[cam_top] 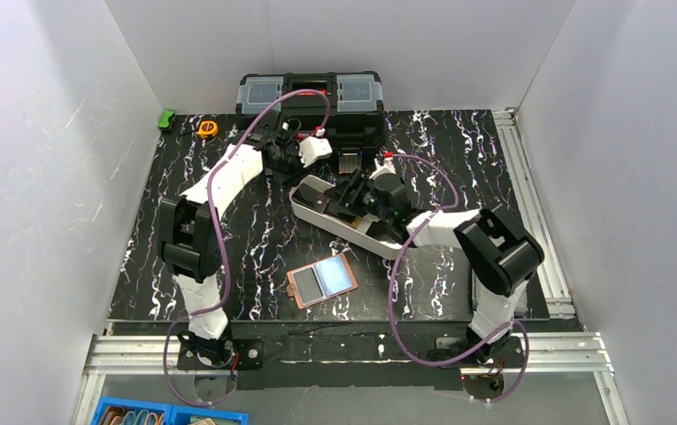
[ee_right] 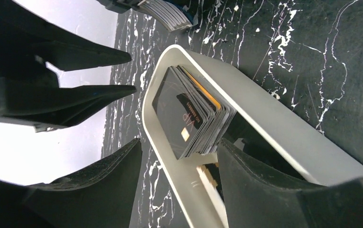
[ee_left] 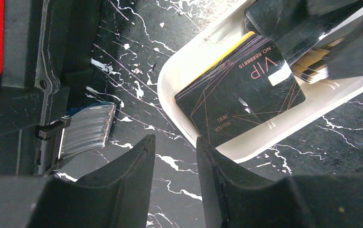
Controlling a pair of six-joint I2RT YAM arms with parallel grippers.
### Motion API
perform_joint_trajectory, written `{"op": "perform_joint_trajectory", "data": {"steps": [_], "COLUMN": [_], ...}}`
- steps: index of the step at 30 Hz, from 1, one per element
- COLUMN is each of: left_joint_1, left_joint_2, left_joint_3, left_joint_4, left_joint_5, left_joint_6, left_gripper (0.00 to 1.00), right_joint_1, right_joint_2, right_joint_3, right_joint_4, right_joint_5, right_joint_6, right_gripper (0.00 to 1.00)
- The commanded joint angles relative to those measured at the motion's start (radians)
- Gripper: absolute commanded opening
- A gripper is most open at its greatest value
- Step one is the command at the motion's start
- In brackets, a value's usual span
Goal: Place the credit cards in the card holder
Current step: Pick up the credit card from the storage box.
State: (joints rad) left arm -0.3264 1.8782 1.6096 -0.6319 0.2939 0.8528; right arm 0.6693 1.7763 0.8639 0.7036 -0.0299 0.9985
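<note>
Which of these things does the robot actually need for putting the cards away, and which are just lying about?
Part of the job:
credit cards, stacked in the white tray
card holder, lying open nearer the arms' bases

Just lying about:
black toolbox
orange tape measure
small green object at the table's far-left corner

We see glossy black plastic credit cards [ee_left: 238, 95], a smooth white plastic tray [ee_left: 193, 66], and a faintly shiny, marble-patterned black surface [ee_left: 136, 47].
</note>
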Motion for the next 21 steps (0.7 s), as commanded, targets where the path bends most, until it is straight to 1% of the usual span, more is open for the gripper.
{"op": "perform_joint_trajectory", "data": {"steps": [1, 9, 21], "left_joint_1": [-0.004, -0.007, -0.044], "left_joint_2": [-0.016, -0.016, 0.026], "left_joint_3": [-0.011, -0.061, -0.096], "left_joint_4": [-0.005, 0.007, 0.090], "left_joint_5": [0.050, 0.103, 0.064], "left_joint_6": [-0.005, -0.008, 0.012], "left_gripper": [0.36, 0.36, 0.36], "right_joint_1": [0.004, 0.003, 0.004], "right_joint_2": [0.067, 0.116, 0.142], "right_joint_3": [0.074, 0.095, 0.089], "right_joint_4": [0.008, 0.039, 0.069], "right_joint_5": [-0.044, -0.074, -0.094], "right_joint_6": [0.003, 0.023, 0.053], "right_gripper": [0.67, 0.67, 0.67]}}
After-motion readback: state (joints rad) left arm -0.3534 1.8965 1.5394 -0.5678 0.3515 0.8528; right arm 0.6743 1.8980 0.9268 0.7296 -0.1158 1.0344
